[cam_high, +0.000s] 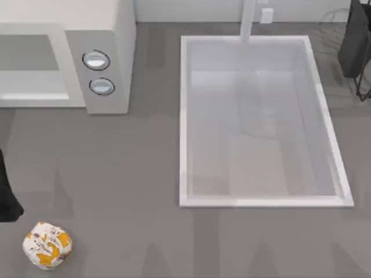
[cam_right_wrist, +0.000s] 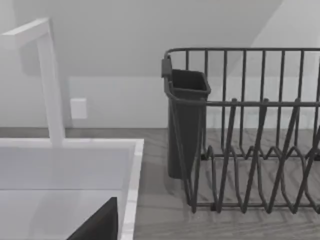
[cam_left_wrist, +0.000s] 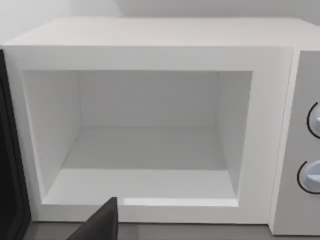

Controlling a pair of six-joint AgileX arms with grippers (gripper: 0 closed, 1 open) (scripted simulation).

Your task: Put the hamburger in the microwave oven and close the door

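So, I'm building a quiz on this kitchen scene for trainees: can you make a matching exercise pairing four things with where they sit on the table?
Things:
1. white-wrapped round hamburger with orange marks
2. white boxy microwave oven with two silver knobs
3. big white rectangular sink basin
4. dark wire dish rack

Places:
A. far right corner
B. far left, cavity open
C. near left corner
D. right of centre

Pairs: 1-C, 2-B, 3-D, 4-A

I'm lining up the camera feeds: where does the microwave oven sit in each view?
Top view: microwave oven at the upper left, knobs facing the sink.
Left wrist view: open cavity straight ahead, knobs at one edge.
Right wrist view: not in it.
Shared landmark: the knobs.
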